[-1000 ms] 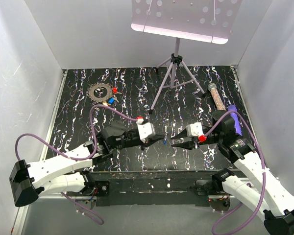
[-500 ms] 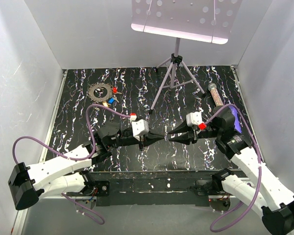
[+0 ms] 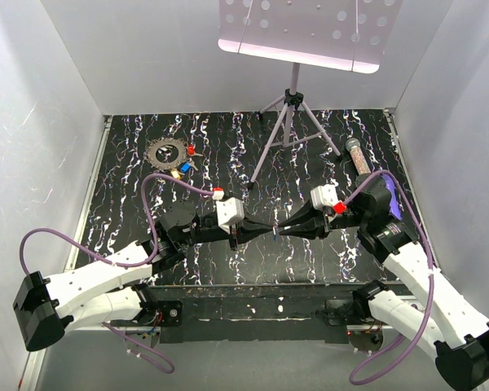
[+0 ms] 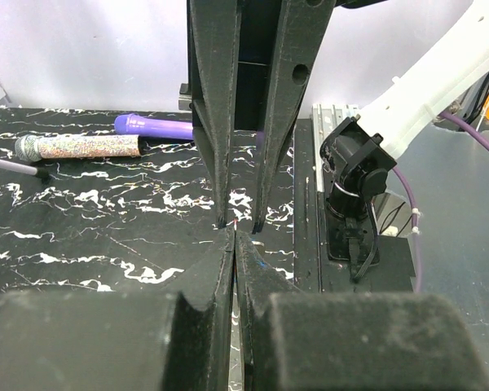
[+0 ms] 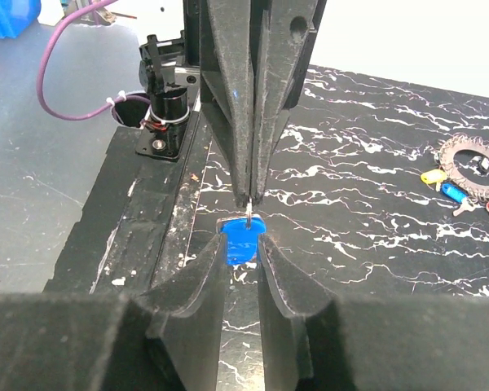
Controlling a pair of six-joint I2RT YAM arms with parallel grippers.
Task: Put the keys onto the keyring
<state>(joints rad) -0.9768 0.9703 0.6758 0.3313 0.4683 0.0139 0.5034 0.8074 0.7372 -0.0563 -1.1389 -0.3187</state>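
Note:
A blue-headed key (image 5: pixel 241 240) is held between both grippers above the table's near middle; it shows as a blue speck in the top view (image 3: pixel 275 232). My right gripper (image 5: pixel 241 236) is closing on its blue plastic head. My left gripper (image 5: pixel 250 195) comes from the opposite side, tip to tip, and is shut on the key's thin metal end. In the left wrist view my left gripper (image 4: pixel 235 235) is pressed shut. The keyring (image 3: pixel 166 152) lies at the far left with red (image 3: pixel 191 150), blue (image 3: pixel 183 168) and yellow (image 3: pixel 175 172) keys beside it.
A tripod stand (image 3: pixel 287 122) with a perforated tray on top stands at the back middle. A speckled glittery tube (image 3: pixel 360 161) and a purple stick (image 3: pixel 391 204) lie at the right. White walls close in the table on three sides.
Both grippers rose a little and are tip to tip at the near middle. The right gripper is closing on the blue key head that the left gripper carries.

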